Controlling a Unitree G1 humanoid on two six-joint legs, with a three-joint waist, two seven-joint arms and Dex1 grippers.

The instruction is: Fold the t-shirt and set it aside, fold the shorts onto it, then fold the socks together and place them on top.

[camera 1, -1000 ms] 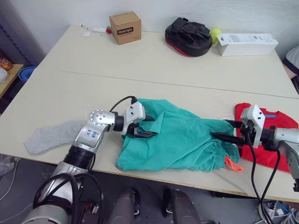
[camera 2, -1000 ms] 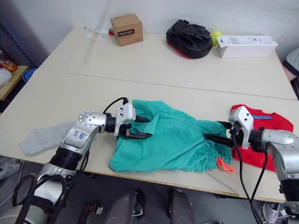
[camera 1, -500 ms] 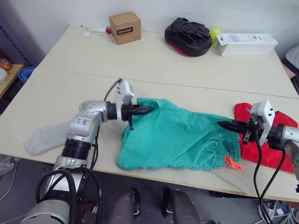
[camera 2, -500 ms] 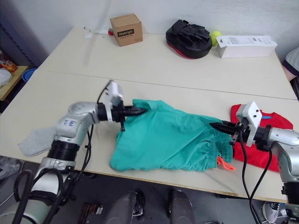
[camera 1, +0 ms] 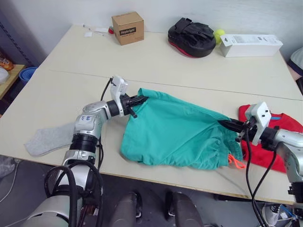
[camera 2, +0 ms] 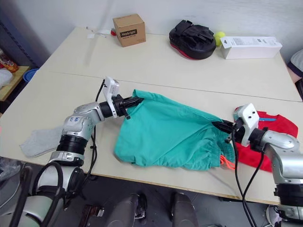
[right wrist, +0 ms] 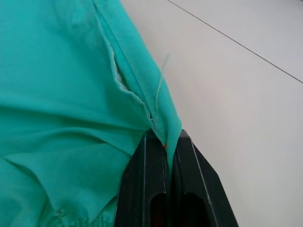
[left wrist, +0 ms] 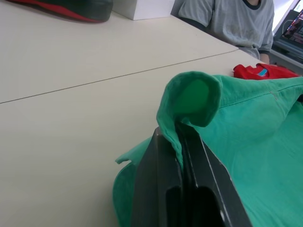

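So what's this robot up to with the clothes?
It is holding the teal shorts stretched between its two arms over the table. The left gripper pinches one edge and the right gripper pinches the other. The red t-shirt lies beside the right arm, and a grey sock sits off to the left.

you get even, soft overhead light across the pale table point(camera 1: 156, 66), with no hard glare and only faint shadows under the shorts point(camera 1: 175, 135). the head views are sharp in the middle and a little dim toward the left edge. in the wrist views, the near black fingers point(left wrist: 180, 189) blur out of focus, while the cloth folds read clearly.
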